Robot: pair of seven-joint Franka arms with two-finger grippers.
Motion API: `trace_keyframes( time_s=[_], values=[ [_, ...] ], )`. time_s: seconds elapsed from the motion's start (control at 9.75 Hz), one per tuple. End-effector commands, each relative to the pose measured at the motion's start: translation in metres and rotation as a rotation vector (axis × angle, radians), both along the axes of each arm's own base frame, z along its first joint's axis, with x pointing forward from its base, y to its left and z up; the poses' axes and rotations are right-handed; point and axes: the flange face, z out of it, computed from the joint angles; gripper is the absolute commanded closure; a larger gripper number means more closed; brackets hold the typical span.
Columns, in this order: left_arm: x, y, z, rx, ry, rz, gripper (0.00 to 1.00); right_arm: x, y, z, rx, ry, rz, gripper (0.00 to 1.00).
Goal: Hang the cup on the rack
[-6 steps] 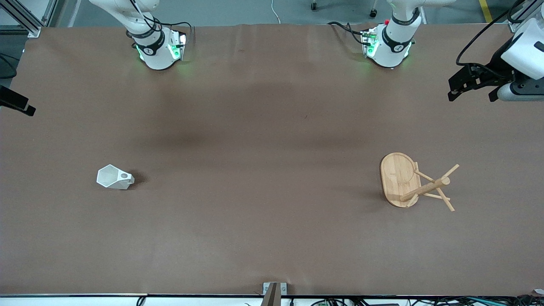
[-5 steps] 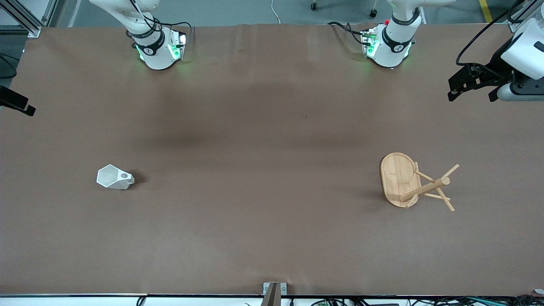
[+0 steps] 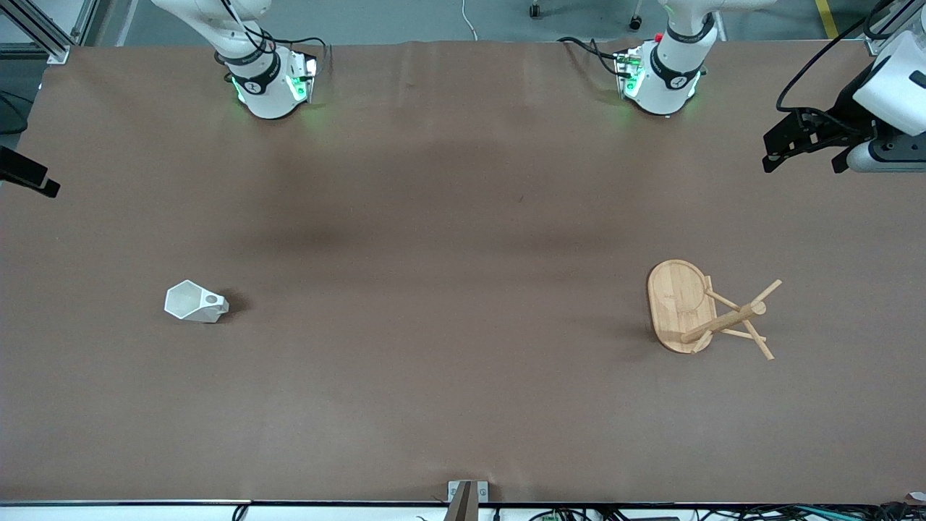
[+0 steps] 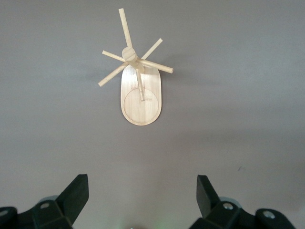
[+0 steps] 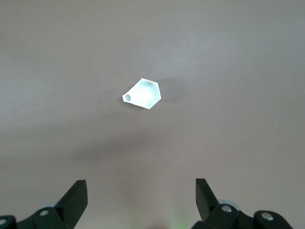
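The white faceted cup (image 3: 195,302) lies on its side on the brown table toward the right arm's end, and it also shows in the right wrist view (image 5: 143,94). The bamboo rack (image 3: 705,311) stands on its oval base toward the left arm's end, and it also shows in the left wrist view (image 4: 139,86). My left gripper (image 3: 803,153) is open and empty, held high near the table's end, well away from the rack; its own view (image 4: 140,185) shows both fingers apart. My right gripper (image 5: 140,187) is open and empty, high over the table, with the cup far below it.
Both arm bases (image 3: 271,79) (image 3: 662,76) stand along the table's edge farthest from the front camera. A dark piece (image 3: 29,174) juts in at the right arm's end. A small metal bracket (image 3: 466,496) sits at the table's edge nearest the front camera.
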Motion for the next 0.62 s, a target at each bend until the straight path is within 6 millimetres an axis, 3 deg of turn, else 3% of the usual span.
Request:
trace_keyframes(
  time_s=[0.0, 0.41, 0.51],
  values=[
    [0.002, 0.004, -0.015, 0.020, 0.027, 0.000, 0.00, 0.015, -0.012, -0.036, 0.015, 0.027, 0.076, 0.00],
    [0.002, 0.004, -0.015, 0.020, 0.026, -0.002, 0.00, 0.048, -0.025, -0.201, 0.015, 0.016, 0.077, 0.00],
    [0.003, 0.004, -0.016, 0.020, 0.027, 0.000, 0.00, 0.056, -0.027, -0.230, 0.015, 0.009, 0.105, 0.00]
  ],
)
